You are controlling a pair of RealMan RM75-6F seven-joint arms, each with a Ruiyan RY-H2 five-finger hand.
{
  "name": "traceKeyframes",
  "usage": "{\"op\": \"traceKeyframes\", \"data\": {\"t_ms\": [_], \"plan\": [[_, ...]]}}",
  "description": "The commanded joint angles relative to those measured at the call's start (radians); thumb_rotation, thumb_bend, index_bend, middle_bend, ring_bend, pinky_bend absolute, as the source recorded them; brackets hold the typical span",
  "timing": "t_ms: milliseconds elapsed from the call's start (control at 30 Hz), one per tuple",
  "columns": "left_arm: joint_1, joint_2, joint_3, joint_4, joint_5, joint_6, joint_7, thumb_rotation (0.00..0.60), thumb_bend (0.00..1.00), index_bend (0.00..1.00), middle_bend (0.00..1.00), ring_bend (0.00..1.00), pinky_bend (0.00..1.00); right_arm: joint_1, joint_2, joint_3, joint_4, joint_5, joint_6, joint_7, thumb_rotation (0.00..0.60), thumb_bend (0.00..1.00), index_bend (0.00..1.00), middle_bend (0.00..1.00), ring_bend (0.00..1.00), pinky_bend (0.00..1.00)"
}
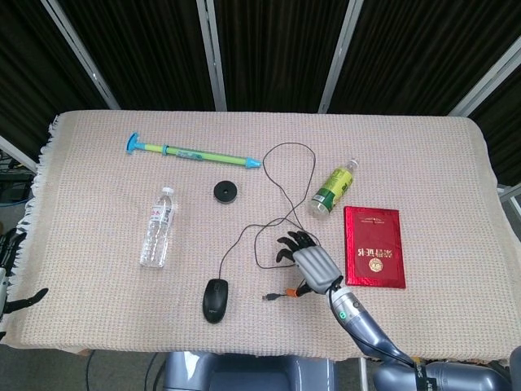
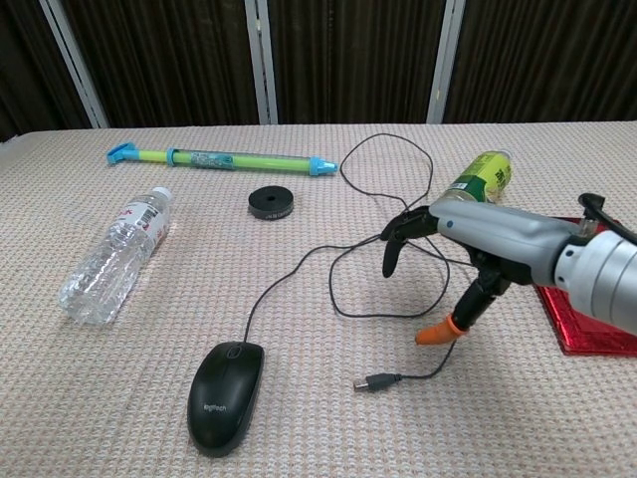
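Black and thin, the mouse cable (image 2: 398,254) lies in loose loops on the beige woven cloth of the counter (image 1: 456,163), running from the black mouse (image 2: 226,393) out to its bare USB plug (image 2: 378,380). Your right hand (image 2: 468,244) hovers over the loop nearest that plug, fingers spread and curved downward with nothing in them; the orange-tipped thumb (image 2: 435,335) points down just above the plug end of the cable. Your left hand (image 1: 10,273) hangs off the counter edge well away from the cable, holding nothing, fingers loosely apart.

The risk is the cable itself: it is so slim and lies so flat on the textured cloth that your fingertips may close over it without catching it, or snag the weave instead. Because the loops cross one another, dragging one strand could tug the mouse or sweep the loop against the green bottle (image 2: 475,187) lying just beyond the cable, which looks free to roll. The red booklet (image 1: 374,246) sits just to the right of the cable, close to your forearm.
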Motion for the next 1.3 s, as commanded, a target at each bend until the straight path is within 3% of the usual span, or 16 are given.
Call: {"op": "traceKeyframes", "data": {"t_ms": [33, 400, 700, 1300], "plan": [[0.000, 0.000, 0.001, -0.001, 0.003, 0.002, 0.001, 0.600, 0.10, 0.07, 0.00, 0.00, 0.00, 0.000, -0.037, -0.018, 0.005, -0.004, 0.036, -0.037, 0.600, 0.08, 0.41, 0.12, 0.00, 0.00], [0.000, 0.000, 0.002, -0.007, 0.002, 0.000, 0.004, 0.600, 0.10, 0.08, 0.00, 0.00, 0.00, -0.016, -0.125, -0.049, 0.019, 0.007, 0.107, -0.100, 0.600, 0.09, 0.44, 0.10, 0.00, 0.00], [0.001, 0.002, -0.001, -0.009, -0.002, -0.001, -0.003, 0.600, 0.10, 0.09, 0.00, 0.00, 0.00, -0.035, -0.209, -0.068, 0.092, 0.014, 0.147, -0.121, 0.600, 0.11, 0.48, 0.11, 0.00, 0.00], [-0.002, 0.003, -0.004, -0.013, -0.012, -0.011, -0.010, 0.600, 0.10, 0.09, 0.00, 0.00, 0.00, -0.063, -0.261, -0.086, 0.172, 0.028, 0.134, -0.081, 0.600, 0.13, 0.51, 0.12, 0.00, 0.00]]}}
